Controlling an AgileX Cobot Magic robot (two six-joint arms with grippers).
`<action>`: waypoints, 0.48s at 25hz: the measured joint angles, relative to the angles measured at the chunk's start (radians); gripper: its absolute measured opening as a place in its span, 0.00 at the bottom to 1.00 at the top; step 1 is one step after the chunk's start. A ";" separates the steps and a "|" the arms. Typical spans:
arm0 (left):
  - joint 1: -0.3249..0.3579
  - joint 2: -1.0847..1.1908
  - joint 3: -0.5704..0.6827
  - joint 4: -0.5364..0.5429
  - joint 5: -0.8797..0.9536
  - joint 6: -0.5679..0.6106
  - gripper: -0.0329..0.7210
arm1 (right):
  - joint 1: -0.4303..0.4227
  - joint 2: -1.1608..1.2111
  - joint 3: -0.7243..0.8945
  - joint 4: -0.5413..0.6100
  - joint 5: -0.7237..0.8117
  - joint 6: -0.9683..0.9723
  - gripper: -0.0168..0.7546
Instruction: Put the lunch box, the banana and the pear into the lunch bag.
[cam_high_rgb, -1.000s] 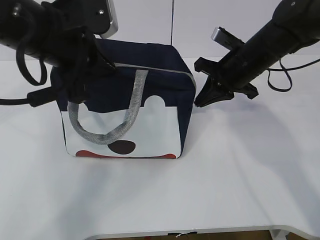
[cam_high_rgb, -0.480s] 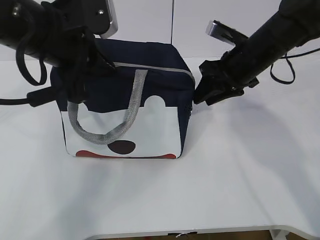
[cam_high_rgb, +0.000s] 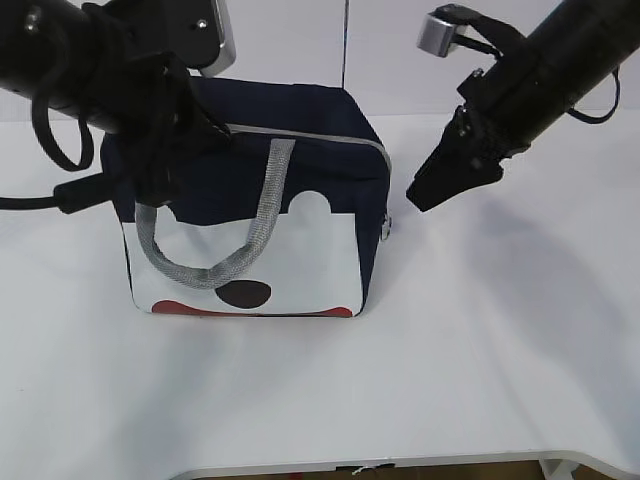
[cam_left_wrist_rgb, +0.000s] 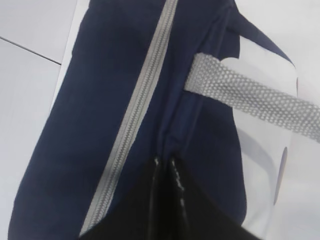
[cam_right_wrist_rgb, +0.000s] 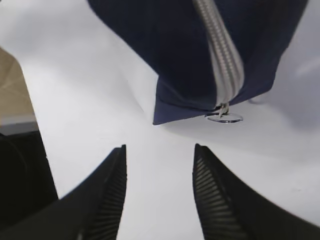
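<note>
The navy lunch bag (cam_high_rgb: 250, 215) stands on the white table, white spotted side toward the exterior camera. Its grey zipper (cam_left_wrist_rgb: 145, 100) runs shut along the top. My left gripper (cam_left_wrist_rgb: 167, 162) is shut, pinching a fold of navy fabric beside the zipper, near the grey handle (cam_left_wrist_rgb: 250, 95). My right gripper (cam_high_rgb: 422, 198) hangs open to the right of the bag, clear of it. In the right wrist view this gripper (cam_right_wrist_rgb: 160, 147) holds nothing, and the ring pull (cam_right_wrist_rgb: 223, 118) dangles free at the bag's corner. The lunch box, banana and pear are out of view.
The white table (cam_high_rgb: 480, 350) stretches in front and to the right of the bag, with its front edge (cam_high_rgb: 400, 465) low in the exterior view. A pale wall (cam_high_rgb: 300, 40) stands close behind the bag. The left arm (cam_high_rgb: 90, 70) looms over the bag's left end.
My right gripper opened, let go of the ring pull at the bag's right corner and drew back up and to the right. The pull now hangs loose. The left gripper kept its hold.
</note>
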 joint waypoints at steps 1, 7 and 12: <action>0.000 0.000 0.000 0.002 0.000 0.000 0.04 | 0.000 0.000 0.000 -0.001 0.002 -0.031 0.50; 0.000 0.000 0.000 0.012 0.000 0.000 0.25 | 0.000 -0.001 -0.017 -0.005 0.004 -0.121 0.50; 0.000 -0.003 0.000 0.044 0.030 0.000 0.65 | 0.000 -0.001 -0.036 -0.006 0.004 -0.128 0.50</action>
